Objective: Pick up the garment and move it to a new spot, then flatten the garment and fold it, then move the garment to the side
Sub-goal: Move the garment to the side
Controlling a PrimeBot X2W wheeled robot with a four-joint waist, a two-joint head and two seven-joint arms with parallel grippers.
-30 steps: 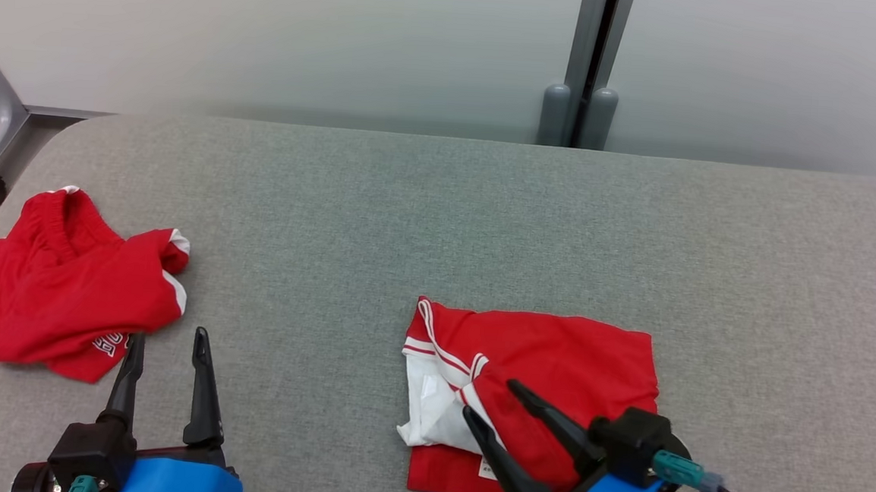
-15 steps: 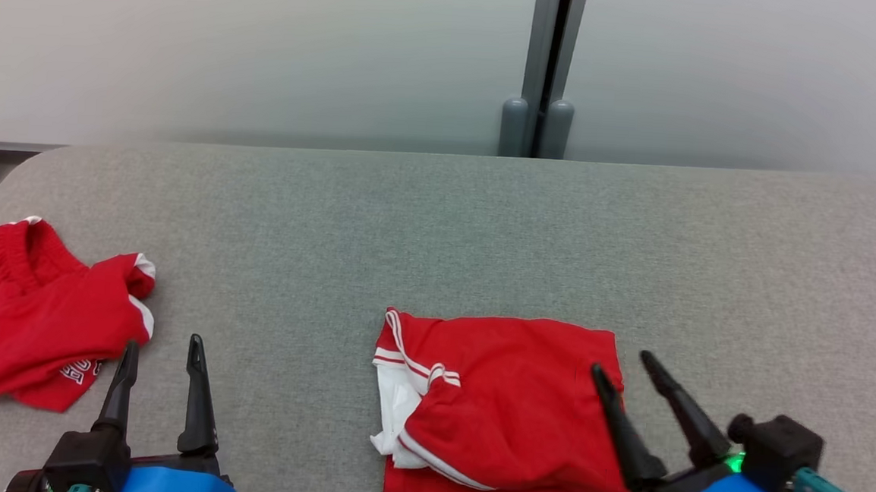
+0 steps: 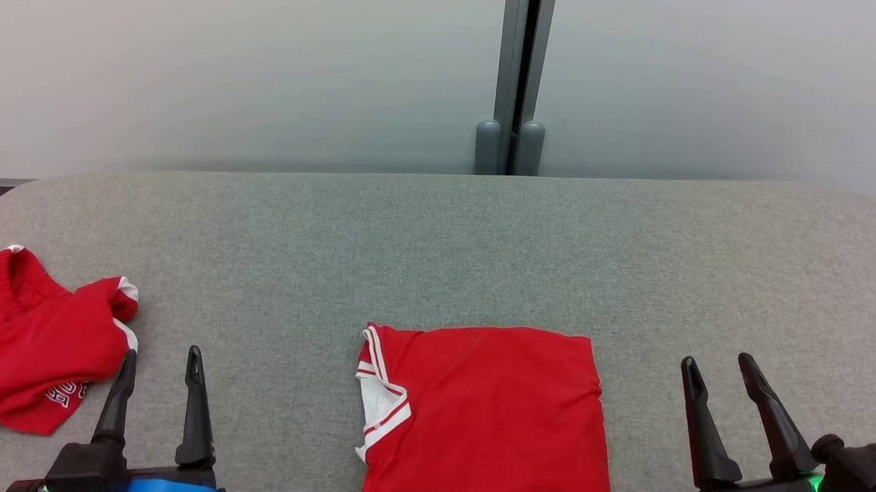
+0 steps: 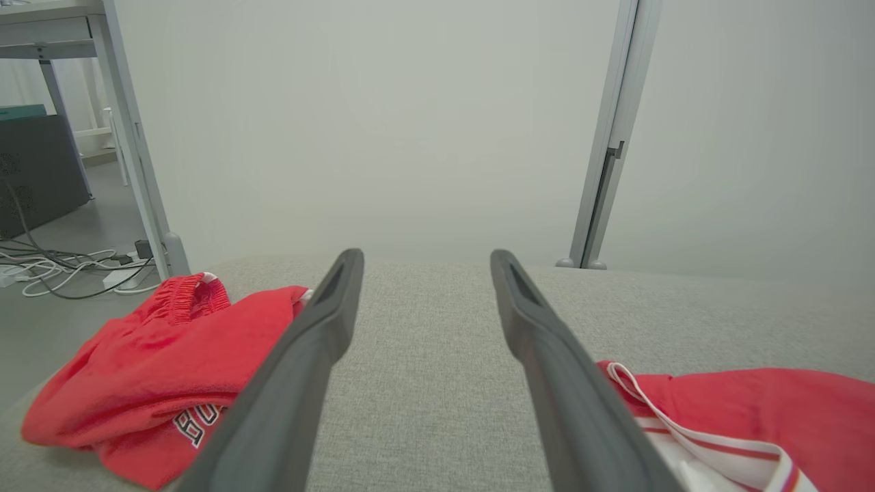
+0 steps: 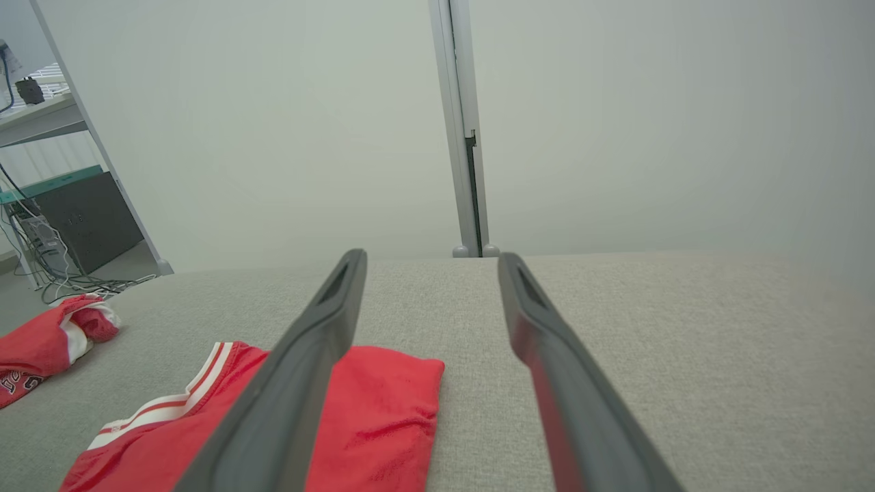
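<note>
Head looks down; wrists low, share folded garment [image 3: 484, 424].

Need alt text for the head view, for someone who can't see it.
A folded red garment lies centre on the grey table, between the open left tool and open right tool, neither touching it. A crumpled red garment sits far left.

place: probably a lab | cues: pale partition walls [image 3: 191, 56], grey padded table [image 3: 484, 241], floor cables [image 4: 61, 266], metal desk [image 4: 48, 31]

garment [image 3: 488, 416]: matt red cloth | table [image 3: 438, 246]: grey woven fabric, rough | left gripper fingers [image 4: 301, 369]: dark matt plastic
</note>
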